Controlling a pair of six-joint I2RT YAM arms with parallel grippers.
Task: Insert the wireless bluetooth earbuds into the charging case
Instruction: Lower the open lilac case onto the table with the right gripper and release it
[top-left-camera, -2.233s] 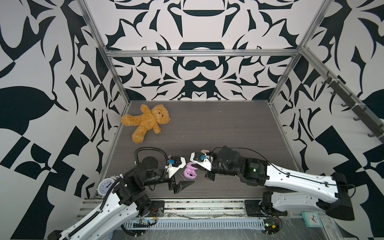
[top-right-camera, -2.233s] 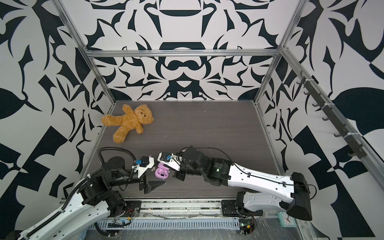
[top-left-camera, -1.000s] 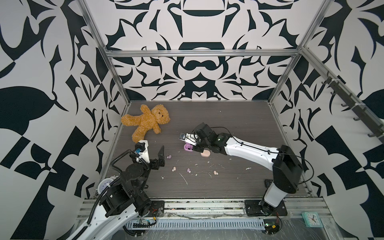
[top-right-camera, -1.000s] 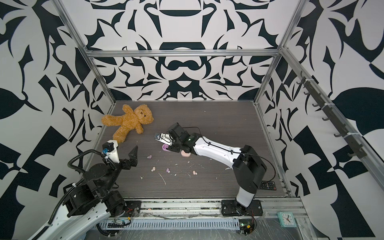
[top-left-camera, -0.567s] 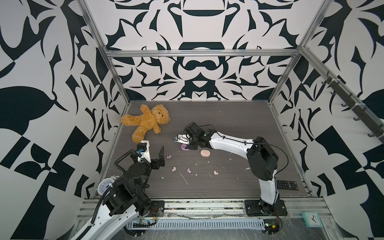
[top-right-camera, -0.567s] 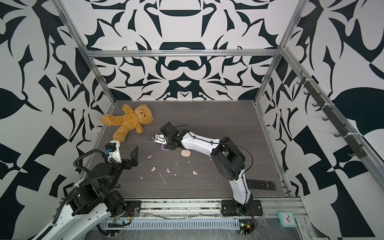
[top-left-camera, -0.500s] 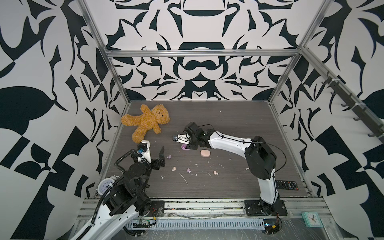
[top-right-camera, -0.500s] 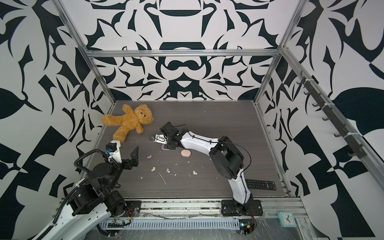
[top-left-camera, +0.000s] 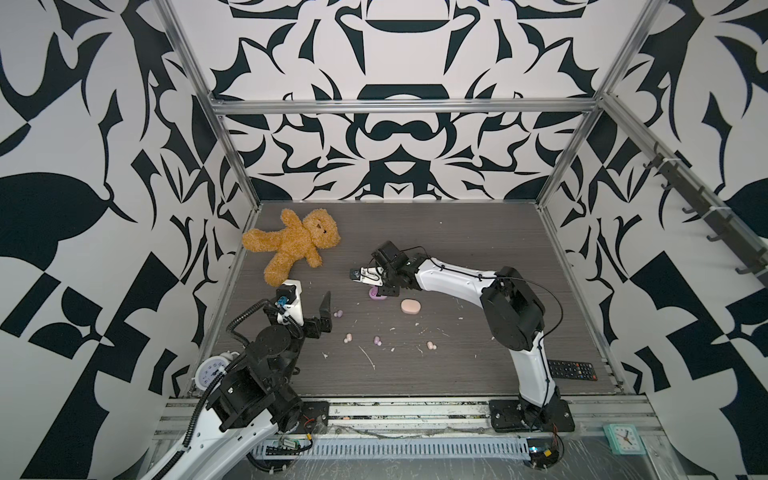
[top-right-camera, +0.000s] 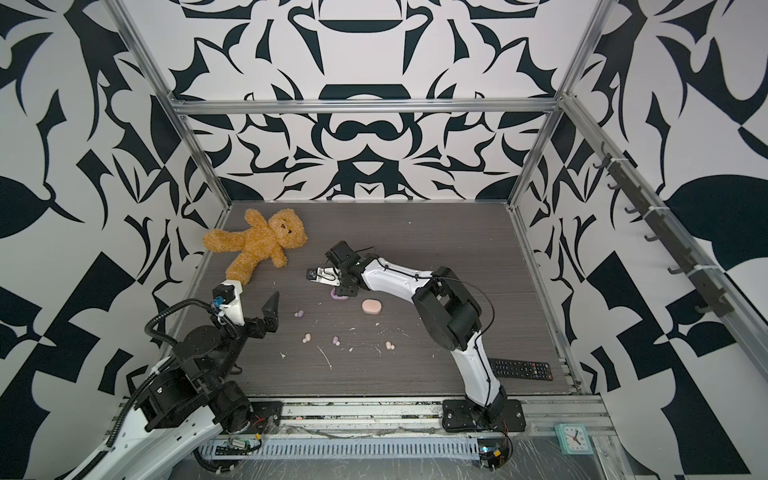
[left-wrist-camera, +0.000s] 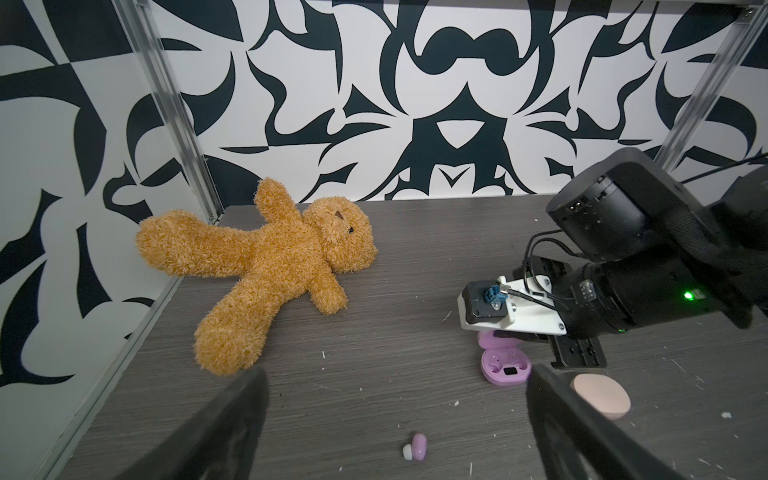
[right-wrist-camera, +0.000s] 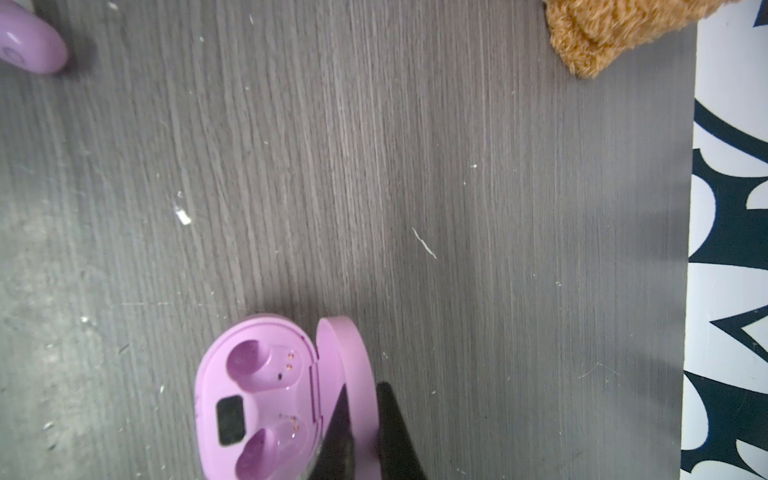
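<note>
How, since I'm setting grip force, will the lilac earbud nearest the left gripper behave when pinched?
The lilac earbud looks tiny, rounded and smooth, so it will probably squirt sideways from a loose or off-centre pinch. It rests on bare flat table with nothing against it, so a nudge likely rolls or skids it.

The bear (top-left-camera: 297, 245) lies back left; the open case (left-wrist-camera: 505, 368) sits mid-table, shut case (top-left-camera: 410, 307) just right. Buds (top-left-camera: 377, 340) lie before them, remote (top-left-camera: 571, 369) front right.
</note>
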